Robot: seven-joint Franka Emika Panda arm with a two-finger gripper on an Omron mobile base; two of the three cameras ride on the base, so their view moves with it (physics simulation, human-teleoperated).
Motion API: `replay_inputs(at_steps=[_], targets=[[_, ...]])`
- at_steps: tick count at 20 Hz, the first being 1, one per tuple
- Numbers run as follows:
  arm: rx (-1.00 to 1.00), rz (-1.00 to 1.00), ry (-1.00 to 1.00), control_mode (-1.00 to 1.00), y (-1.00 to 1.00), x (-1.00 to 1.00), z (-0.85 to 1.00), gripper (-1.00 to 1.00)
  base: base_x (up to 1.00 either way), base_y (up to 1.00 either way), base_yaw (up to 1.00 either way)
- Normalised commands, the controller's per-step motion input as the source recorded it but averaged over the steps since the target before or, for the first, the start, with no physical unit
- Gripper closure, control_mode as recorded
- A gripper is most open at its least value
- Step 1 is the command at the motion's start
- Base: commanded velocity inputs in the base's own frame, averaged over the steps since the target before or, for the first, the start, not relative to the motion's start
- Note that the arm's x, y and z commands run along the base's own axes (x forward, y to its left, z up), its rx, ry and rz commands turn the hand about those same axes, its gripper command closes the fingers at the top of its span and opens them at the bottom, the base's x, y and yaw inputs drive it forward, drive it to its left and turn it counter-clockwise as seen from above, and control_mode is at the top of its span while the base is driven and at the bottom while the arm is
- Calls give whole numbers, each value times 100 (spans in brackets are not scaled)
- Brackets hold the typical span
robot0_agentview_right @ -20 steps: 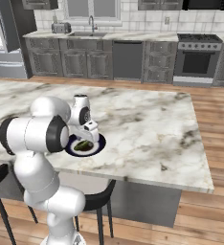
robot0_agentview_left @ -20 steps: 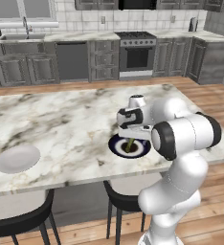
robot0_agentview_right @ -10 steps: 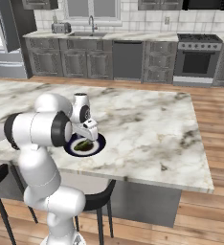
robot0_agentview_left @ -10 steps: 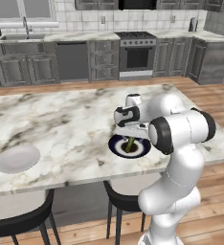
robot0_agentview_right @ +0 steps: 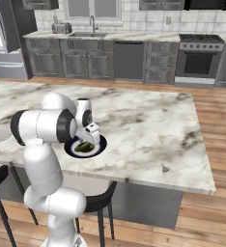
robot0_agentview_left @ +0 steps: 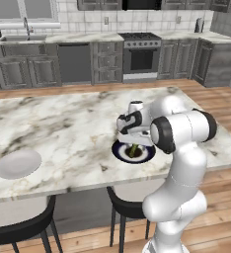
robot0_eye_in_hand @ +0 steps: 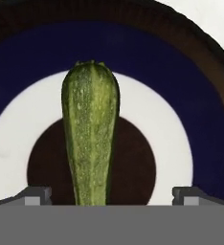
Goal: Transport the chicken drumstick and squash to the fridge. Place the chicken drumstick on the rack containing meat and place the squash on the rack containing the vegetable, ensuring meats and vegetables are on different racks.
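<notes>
You have the squash [robot0_eye_in_hand: 91, 134] lying on a round plate [robot0_agentview_left: 121, 152] with a dark blue band, a white ring and a dark brown centre. That plate sits on the marble island worktop [robot0_agentview_left: 63, 128], close to its near edge and toward the right-hand end. In the hand view the squash's long axis runs straight up the picture, its rounded end away from you. Your gripper [robot0_eye_in_hand: 111, 195] hangs right over it, jaws spread wide with one tip on each side, gripping nothing. A second, plain white plate [robot0_agentview_left: 18, 163] lies near the worktop's near left corner.
</notes>
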Motion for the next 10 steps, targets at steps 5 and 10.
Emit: replay_inputs(at_steps=[5,10], targets=[[0,0,0,-100,8,37,-24,-100,0,0,0],[0,0,5,-100,10,30,-28,-100,0,0,0]])
